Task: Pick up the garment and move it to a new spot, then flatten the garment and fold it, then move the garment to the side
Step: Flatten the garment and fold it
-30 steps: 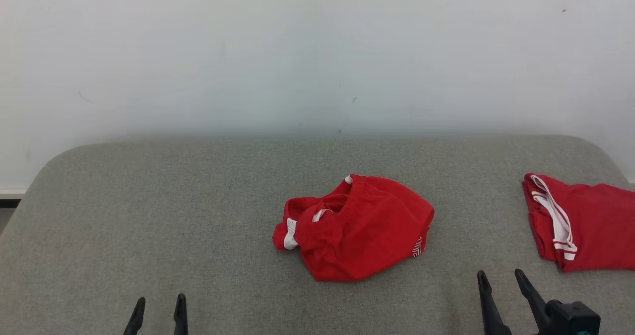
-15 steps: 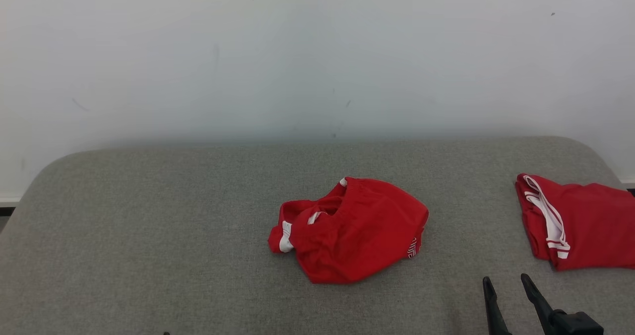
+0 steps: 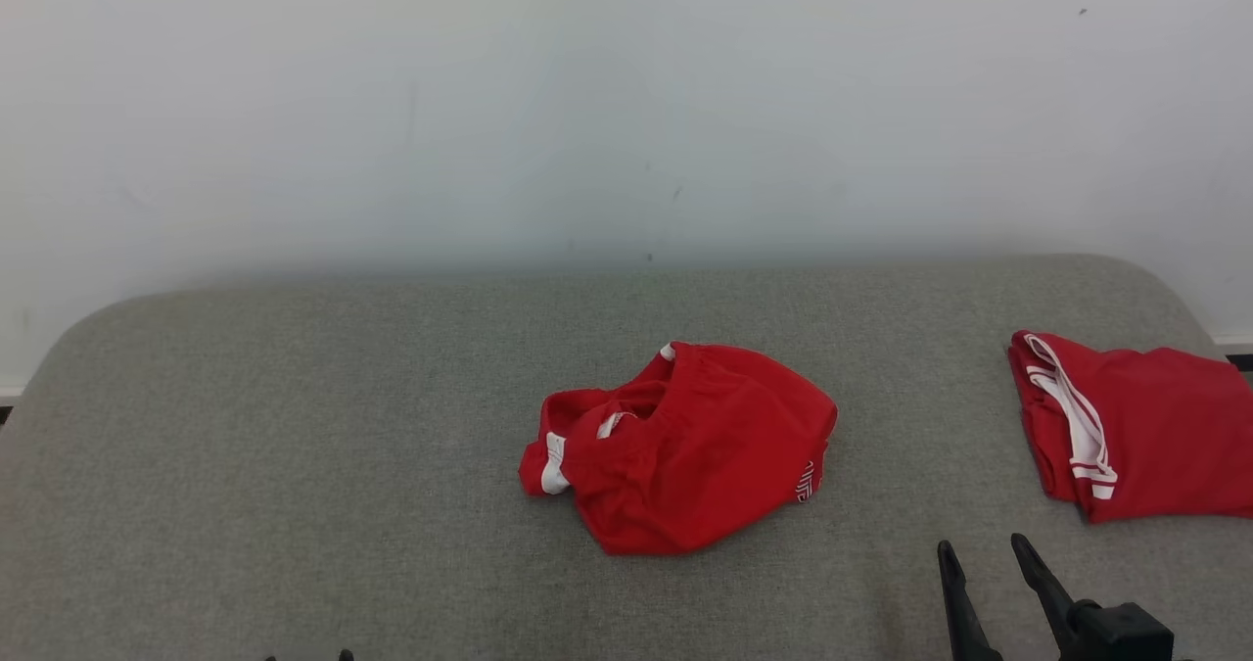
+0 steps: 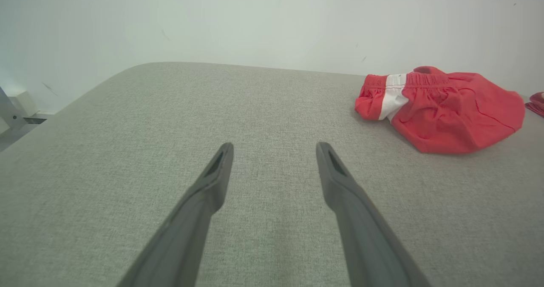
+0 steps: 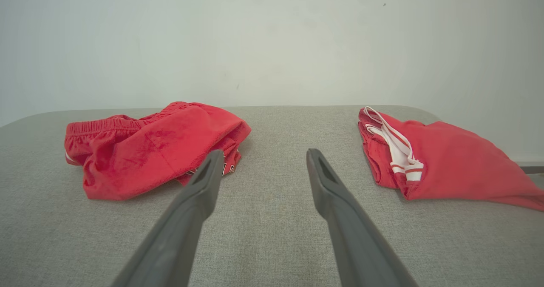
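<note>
A crumpled red garment with white trim (image 3: 685, 446) lies in a heap at the middle of the grey padded surface (image 3: 294, 446). My right gripper (image 3: 984, 555) stands open near the front edge, to the heap's right and nearer than it, with nothing between its fingers. In the right wrist view that gripper (image 5: 263, 155) points between the heap (image 5: 157, 146) and another red garment (image 5: 442, 159). My left gripper (image 3: 305, 655) barely peeks over the head view's bottom edge. In the left wrist view it (image 4: 274, 149) is open over bare fabric, and the heap (image 4: 446, 108) lies far to its right.
The second red garment with white stripes (image 3: 1136, 426) lies flatter at the right edge of the surface. A pale wall (image 3: 626, 103) rises right behind the surface. The surface has rounded far corners, and its left half is bare fabric.
The head camera has shifted a little. My left gripper has dropped back to the bottom edge of the head view. The right gripper and both garments have kept their places.
</note>
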